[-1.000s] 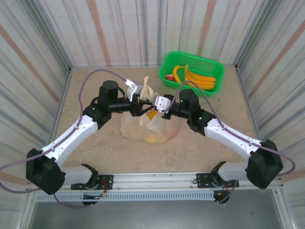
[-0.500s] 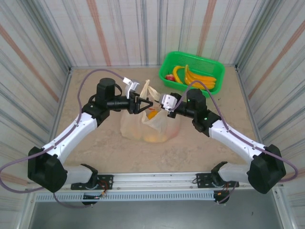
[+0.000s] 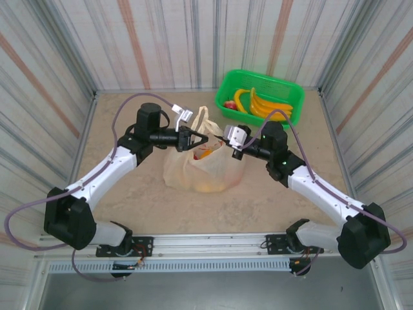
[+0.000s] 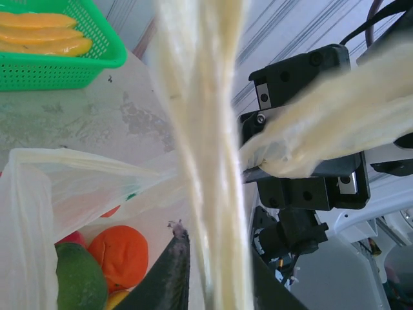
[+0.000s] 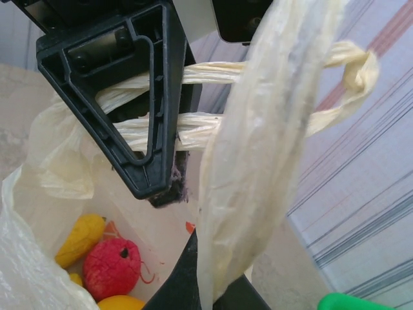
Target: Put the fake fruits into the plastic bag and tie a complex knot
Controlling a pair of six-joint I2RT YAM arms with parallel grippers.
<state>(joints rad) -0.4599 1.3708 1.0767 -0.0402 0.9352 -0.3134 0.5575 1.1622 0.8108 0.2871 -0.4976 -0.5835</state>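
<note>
The plastic bag sits mid-table with its mouth pulled up. Inside lie fake fruits: an orange one, a green one, a red one and a yellow one. My left gripper is shut on two pale twisted handle strips, which run up between its fingers. My right gripper faces it closely, shut on the other, wider handle. The strips end in a small twisted bunch; I cannot tell if it is a knot.
A green basket stands at the back right, holding yellow bananas and a red fruit. Striped walls close in the sandy table on three sides. The arms' bases are at the near edge.
My left gripper was open beside the handles and has closed on the strips. My right gripper has shifted right and slightly back, and a handle loop now stands up above them.
</note>
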